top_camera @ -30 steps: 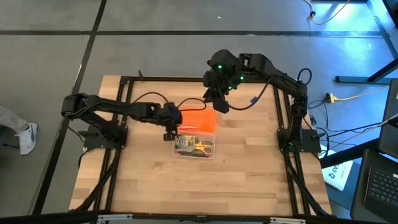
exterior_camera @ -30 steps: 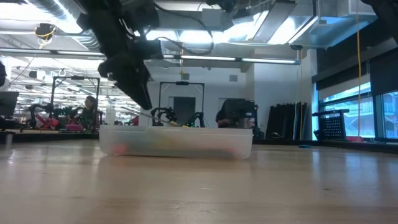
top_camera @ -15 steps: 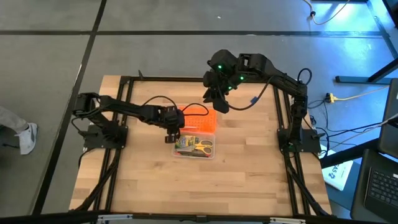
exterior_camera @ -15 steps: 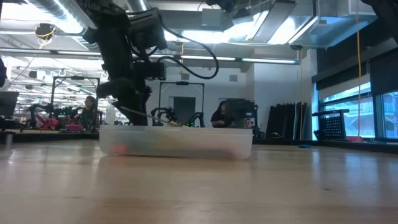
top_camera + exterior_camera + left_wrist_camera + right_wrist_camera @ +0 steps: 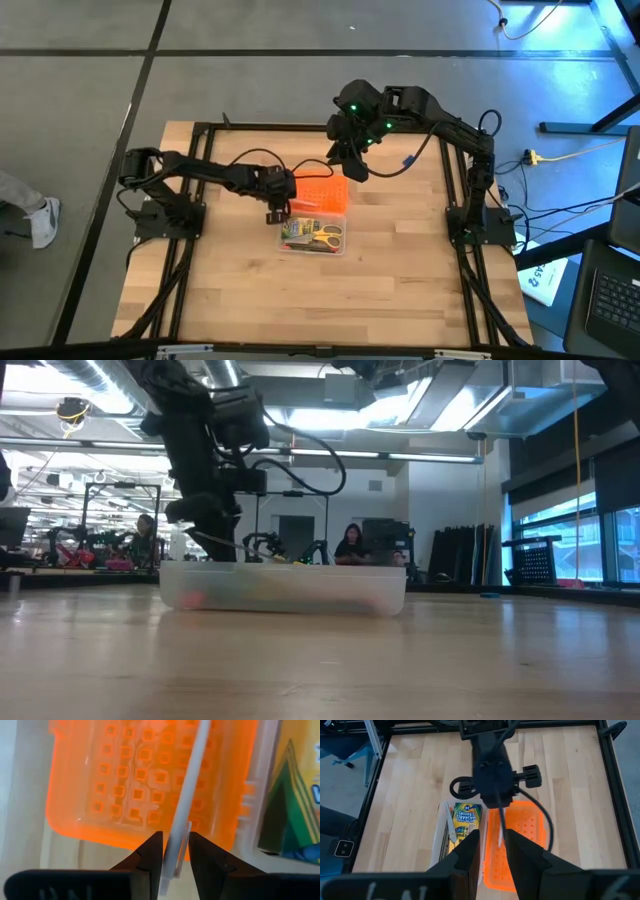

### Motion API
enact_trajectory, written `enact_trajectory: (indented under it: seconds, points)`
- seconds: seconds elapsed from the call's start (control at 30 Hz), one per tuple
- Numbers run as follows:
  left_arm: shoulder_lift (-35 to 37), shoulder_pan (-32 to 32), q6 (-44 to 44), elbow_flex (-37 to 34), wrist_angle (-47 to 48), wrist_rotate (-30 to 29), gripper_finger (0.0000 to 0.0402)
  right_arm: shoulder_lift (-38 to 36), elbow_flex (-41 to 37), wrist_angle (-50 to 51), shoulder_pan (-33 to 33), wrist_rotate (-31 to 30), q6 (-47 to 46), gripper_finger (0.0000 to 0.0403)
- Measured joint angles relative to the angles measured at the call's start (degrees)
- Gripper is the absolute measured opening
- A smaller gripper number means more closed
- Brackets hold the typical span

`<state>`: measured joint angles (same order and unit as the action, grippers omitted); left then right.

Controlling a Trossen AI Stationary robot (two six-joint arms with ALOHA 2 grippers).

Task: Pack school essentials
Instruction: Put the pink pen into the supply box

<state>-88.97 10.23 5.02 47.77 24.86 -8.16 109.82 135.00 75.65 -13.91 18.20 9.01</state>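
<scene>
Clearly, crayon box (image 5: 465, 822) label reads "24" and "WASHABLE".

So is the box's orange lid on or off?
Off: the orange lid lies beside the clear box, whose crayon box and scissors show uncovered.

This is a robotics lab or workshop, set in a big open industrial hall. The wooden table (image 5: 330, 290) sits inside a black metal frame (image 5: 195, 135) on a grey concrete floor (image 5: 250, 60), with cables (image 5: 560, 155) trailing off to one side near a laptop (image 5: 610, 290). Looking level across the table, exposed ducts and strip lights (image 5: 400, 420) run under the ceiling, more rigs and equipment (image 5: 90, 545) stand in the background, and a person (image 5: 352, 545) sits at a workstation. Tall windows (image 5: 590, 530) line one wall.
</scene>
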Motion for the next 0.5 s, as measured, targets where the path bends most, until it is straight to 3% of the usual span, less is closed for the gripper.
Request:
enact_trajectory:
  seconds: [0.17,0.5]
  points:
    - [0.0,1.3,0.07,0.0,0.0,2.98,0.0087,0.0,0.0,0.01,0.0,0.0,0.0,0.0094]
    - [-1.09,1.54,1.94,0.0,0.25,3.59,0.0087,0.02,0.0,0.01,0.0,0.0,-0.01,0.0094]
